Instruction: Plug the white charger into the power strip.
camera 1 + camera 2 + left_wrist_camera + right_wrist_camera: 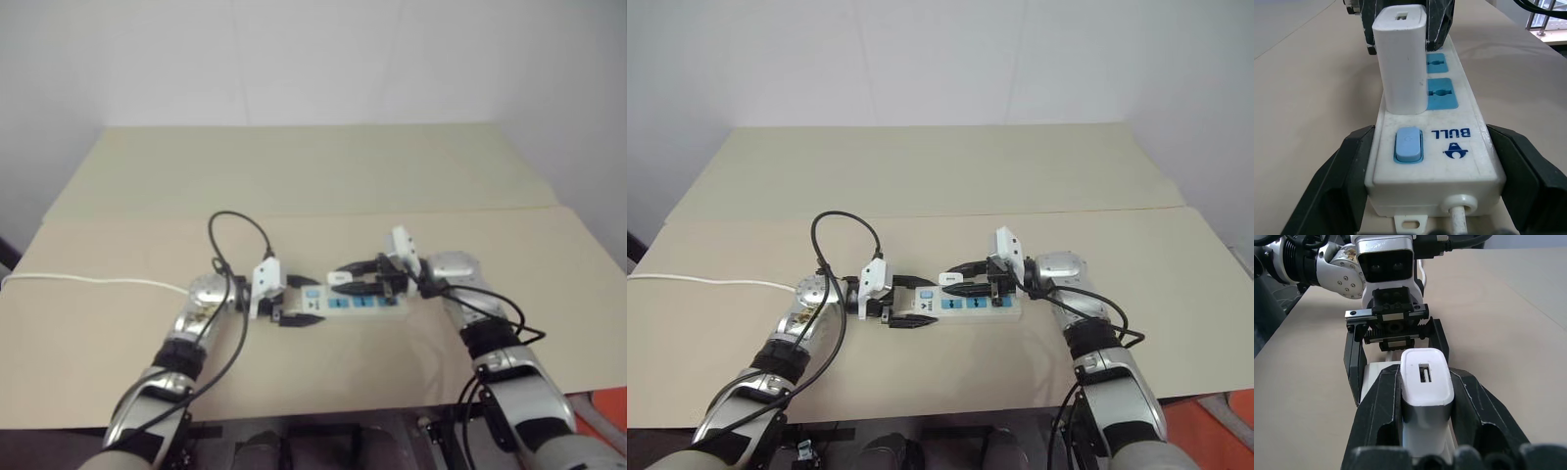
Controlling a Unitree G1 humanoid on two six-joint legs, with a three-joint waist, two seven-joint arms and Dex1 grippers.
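Observation:
The power strip (pixel 1459 122) lies on the beige table, a long white bar with blue sockets and a blue switch (pixel 1408 144). My left gripper (pixel 1428 132) is shut on its switch end, one black finger on each long side. The white charger (pixel 1400 63) stands upright over the socket nearest the switch, its base against the strip's face. My right gripper (pixel 1426 374) is shut on the white charger (pixel 1425 396), reaching in from the right toward the left gripper (pixel 299 302). From the head views the strip (pixel 370 305) spans the gap between both hands.
The strip's thin white cord (pixel 88 282) runs left across the table (pixel 313 176) to its left edge. A seam crosses the tabletop behind the hands. The table's front edge is close below the arms. An orange object (pixel 609 411) sits off the table at the lower right.

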